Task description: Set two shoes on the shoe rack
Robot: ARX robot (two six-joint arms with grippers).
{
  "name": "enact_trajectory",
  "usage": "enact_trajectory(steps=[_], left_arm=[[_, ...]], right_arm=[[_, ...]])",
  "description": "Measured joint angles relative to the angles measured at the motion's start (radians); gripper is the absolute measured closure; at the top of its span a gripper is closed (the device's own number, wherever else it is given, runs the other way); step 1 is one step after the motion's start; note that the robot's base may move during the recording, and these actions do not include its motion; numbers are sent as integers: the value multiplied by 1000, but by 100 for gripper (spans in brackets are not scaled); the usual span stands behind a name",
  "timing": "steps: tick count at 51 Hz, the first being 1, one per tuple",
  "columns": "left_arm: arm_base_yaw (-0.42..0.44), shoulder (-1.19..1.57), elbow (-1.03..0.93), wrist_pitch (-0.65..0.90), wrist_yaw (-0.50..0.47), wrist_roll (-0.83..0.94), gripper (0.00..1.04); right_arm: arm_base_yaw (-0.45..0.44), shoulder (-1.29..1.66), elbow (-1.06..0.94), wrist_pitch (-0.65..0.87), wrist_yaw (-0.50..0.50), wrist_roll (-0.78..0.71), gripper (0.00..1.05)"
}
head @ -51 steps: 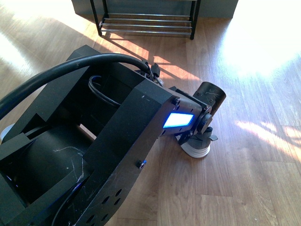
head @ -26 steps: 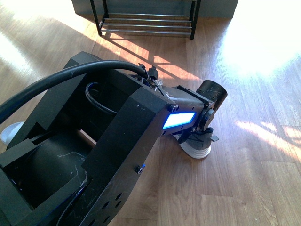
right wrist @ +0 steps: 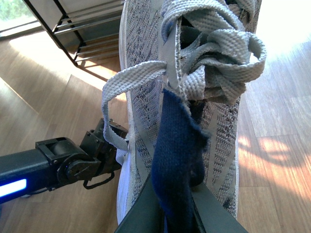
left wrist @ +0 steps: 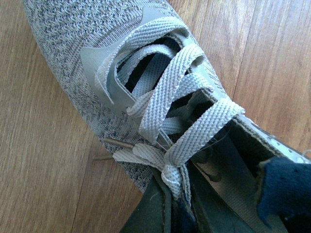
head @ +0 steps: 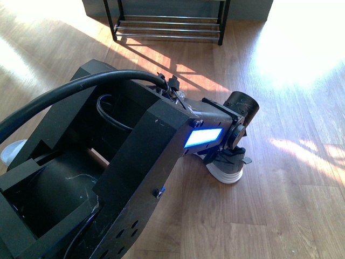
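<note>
My left gripper (left wrist: pixel 170 206) is shut on the tongue and collar of a grey knit sneaker (left wrist: pixel 92 58), which is low over the wooden floor. In the front view the gripper (head: pixel 230 152) holds it with its white sole (head: pixel 226 171) facing me. My right gripper (right wrist: pixel 175 208) is shut on the navy lining of the second grey sneaker (right wrist: pixel 194 73) and holds it up in the air. The black shoe rack (head: pixel 168 24) with silver rods stands at the far end of the floor. It also shows in the right wrist view (right wrist: pixel 73 34). My right arm is out of the front view.
My left arm (head: pixel 108 162), with a lit blue panel (head: pixel 204 136), fills the front view's lower left and also shows in the right wrist view (right wrist: pixel 58 162). A pale rounded thing (head: pixel 9 152) peeks out at the left edge behind it. Sunlit wooden floor lies between me and the rack.
My left arm has shifted slightly and settled. The sneaker in its gripper stays at about the same spot near the floor.
</note>
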Motion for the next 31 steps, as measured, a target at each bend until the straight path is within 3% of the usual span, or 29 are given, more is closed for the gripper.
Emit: enact_trajectory(steps=[31], left_arm=[[1, 0, 6, -19, 13, 14, 103]], right_arm=[[0, 0, 0, 0, 0, 0, 103]])
